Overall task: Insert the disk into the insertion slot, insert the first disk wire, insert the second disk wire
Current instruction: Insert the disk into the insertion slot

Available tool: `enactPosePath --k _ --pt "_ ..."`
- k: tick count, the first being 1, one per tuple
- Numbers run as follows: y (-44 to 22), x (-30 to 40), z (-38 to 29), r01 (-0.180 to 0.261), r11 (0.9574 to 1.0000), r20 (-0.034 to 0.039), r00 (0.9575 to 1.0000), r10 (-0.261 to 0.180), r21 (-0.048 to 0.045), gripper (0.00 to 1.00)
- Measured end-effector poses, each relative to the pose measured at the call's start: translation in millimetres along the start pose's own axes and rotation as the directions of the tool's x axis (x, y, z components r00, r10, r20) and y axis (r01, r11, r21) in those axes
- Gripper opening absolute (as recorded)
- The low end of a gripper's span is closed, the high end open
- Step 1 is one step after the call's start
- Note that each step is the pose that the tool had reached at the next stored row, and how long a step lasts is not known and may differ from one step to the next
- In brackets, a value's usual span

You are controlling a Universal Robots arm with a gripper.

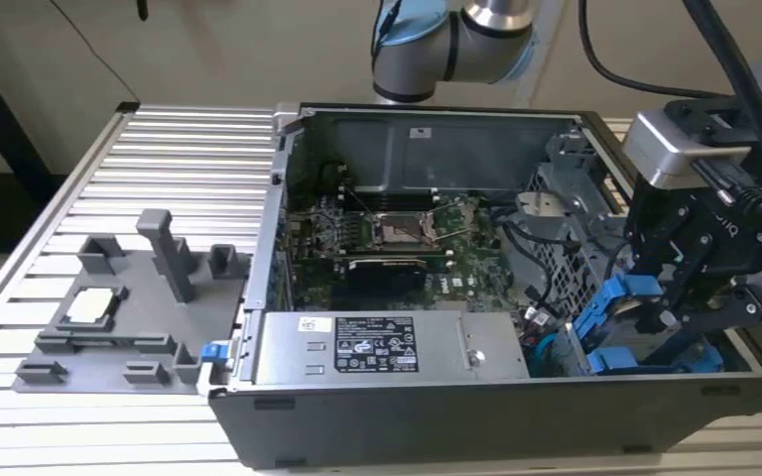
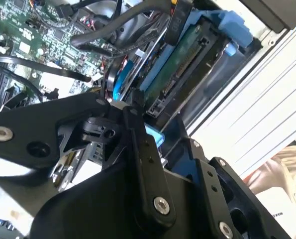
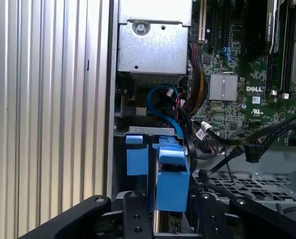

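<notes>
At the case's [image 1: 487, 426] near corner, on the exterior view's right, the blue-framed disk [image 1: 615, 302] stands on its edge, a little tilted. It is just beside the end of the silver box [image 1: 388, 347]. The tool [image 1: 679, 297] reaches down over it. In the first wrist view its black fingers [image 3: 137, 219] are closed against both sides of the disk. How deep the disk sits I cannot tell. Just behind it is the perforated cage [image 1: 570, 248], with black cables [image 1: 524, 240] near it. Farther in lies the green board [image 1: 395, 233]. A grey tray [image 1: 116, 317] rests on the ribbed surface [image 1: 183, 139], toward its edge on the exterior view's left.
</notes>
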State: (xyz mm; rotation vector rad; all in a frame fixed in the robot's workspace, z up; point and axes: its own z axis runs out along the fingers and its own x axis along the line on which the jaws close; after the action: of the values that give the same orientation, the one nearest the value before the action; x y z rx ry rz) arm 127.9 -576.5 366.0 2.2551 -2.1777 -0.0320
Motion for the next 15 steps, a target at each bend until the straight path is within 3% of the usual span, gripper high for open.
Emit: enactPosePath --k 3,5,6,7,8,10,11,12,13,14,15 --pt "0.2 -0.1 -10.4 0.000 1.0000 0.0000 1.0000 0.000 -0.0001 0.40" --pt "0.2 -0.1 -10.5 0.000 1.0000 0.0019 1.0000 0.000 0.0000 0.43" --pt "0.3 -0.1 -14.6 -0.001 1.0000 0.0022 1.0000 0.001 0.0000 0.49" --pt "0.5 -0.3 -22.8 -0.001 1.0000 0.0021 1.0000 0.001 0.0000 0.49" --pt "0.7 -0.8 -23.6 -0.001 1.0000 0.0022 1.0000 0.001 0.0094 0.49" --pt "2.3 -1.3 -23.7 0.000 0.9958 0.0005 1.0000 0.000 0.0918 0.49" --pt "2.5 -1.8 -23.8 0.001 0.9908 0.0012 1.0000 -0.001 0.1355 0.49" --pt "2.8 -2.2 -23.7 0.001 0.9853 0.0026 1.0000 -0.001 0.1706 0.49" --pt "3.0 -2.5 -23.7 0.001 0.9798 0.0042 1.0000 -0.002 0.2002 0.49" --pt "3.6 -3.2 -23.7 0.001 0.9687 0.0068 1.0000 -0.002 0.2483 0.49" --pt "3.8 -3.4 -23.7 0.001 0.9641 0.0073 1.0000 -0.003 0.2656 0.49"
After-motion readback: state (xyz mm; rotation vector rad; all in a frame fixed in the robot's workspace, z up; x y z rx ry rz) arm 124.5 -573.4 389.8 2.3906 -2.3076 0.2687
